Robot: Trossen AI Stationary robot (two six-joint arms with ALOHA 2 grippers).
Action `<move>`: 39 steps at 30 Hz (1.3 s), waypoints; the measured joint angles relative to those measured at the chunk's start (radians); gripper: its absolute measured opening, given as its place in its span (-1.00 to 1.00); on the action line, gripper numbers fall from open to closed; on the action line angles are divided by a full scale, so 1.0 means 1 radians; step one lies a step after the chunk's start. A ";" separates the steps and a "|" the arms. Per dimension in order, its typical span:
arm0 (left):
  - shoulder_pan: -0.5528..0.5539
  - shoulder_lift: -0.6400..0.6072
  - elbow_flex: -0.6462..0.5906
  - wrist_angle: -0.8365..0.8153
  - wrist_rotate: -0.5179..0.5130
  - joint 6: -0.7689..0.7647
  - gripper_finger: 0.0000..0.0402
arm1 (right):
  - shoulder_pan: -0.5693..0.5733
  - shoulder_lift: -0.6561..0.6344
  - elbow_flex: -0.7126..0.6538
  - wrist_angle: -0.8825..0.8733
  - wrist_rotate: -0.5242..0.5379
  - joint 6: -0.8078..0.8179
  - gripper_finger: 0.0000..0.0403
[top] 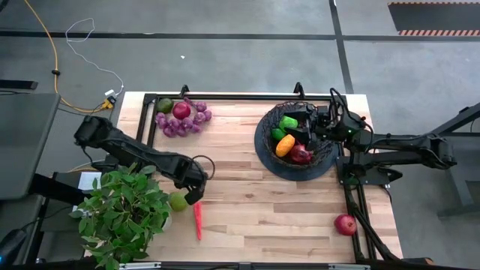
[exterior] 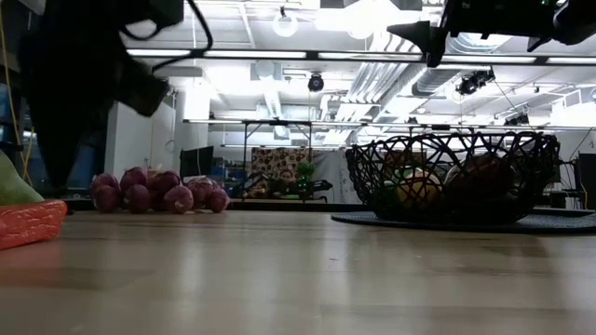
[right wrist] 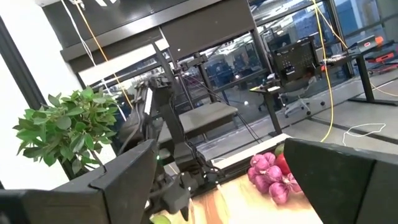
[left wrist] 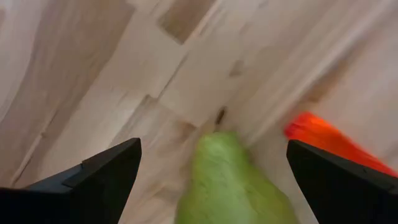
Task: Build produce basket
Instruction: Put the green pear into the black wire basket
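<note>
left gripper (left wrist: 211, 180): fingers apart, green pear (left wrist: 233, 183) between them, chilli (left wrist: 339, 149) just beside | right gripper (right wrist: 217, 180): fingers apart, over basket (top: 264, 150)

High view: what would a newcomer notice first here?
The black wire basket at the table's right side, already holding bright produce, with the right gripper above it. Next, the left gripper, open over a green pear beside a red chilli, near the leafy potted plant.
</note>
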 joint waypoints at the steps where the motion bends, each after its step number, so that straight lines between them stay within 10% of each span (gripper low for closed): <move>1: -0.004 0.018 -0.001 -0.002 -0.005 -0.011 0.94 | 0.000 0.000 0.000 -0.001 0.000 0.000 0.65; 12: -0.012 0.124 -0.001 0.050 -0.048 -0.038 0.74 | 0.000 0.000 0.000 -0.009 -0.001 0.020 0.65; 39: -0.012 0.181 0.001 0.096 -0.054 0.057 -0.57 | 0.000 0.000 0.000 -0.009 0.036 0.026 0.65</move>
